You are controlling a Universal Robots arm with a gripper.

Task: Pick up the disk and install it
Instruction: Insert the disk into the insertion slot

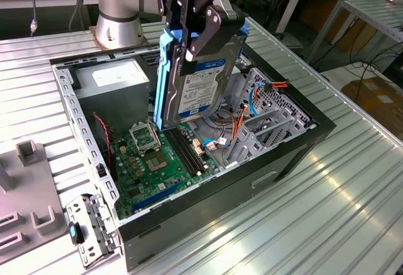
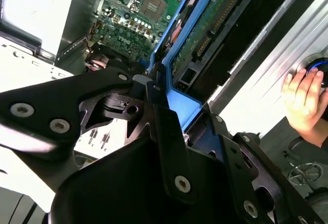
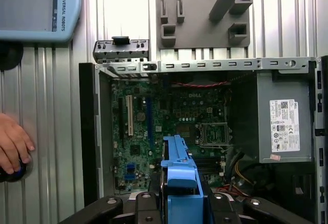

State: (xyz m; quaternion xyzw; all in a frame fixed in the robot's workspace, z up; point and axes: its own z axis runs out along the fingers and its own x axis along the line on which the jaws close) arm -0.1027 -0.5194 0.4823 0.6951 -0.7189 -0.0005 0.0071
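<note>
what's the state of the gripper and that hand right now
gripper: shut on the disk, held upright above the open computer case
person's hand: resting on a small dark object beside the case

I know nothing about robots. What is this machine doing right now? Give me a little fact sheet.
Holding: the gripper is shut on the disk
Disk pose: on edge, label facing the exterior view's right
Position: over the motherboard of the open computer case
Installed: not yet, it hangs from the gripper
Nearby: a person's hand beside the case
</note>
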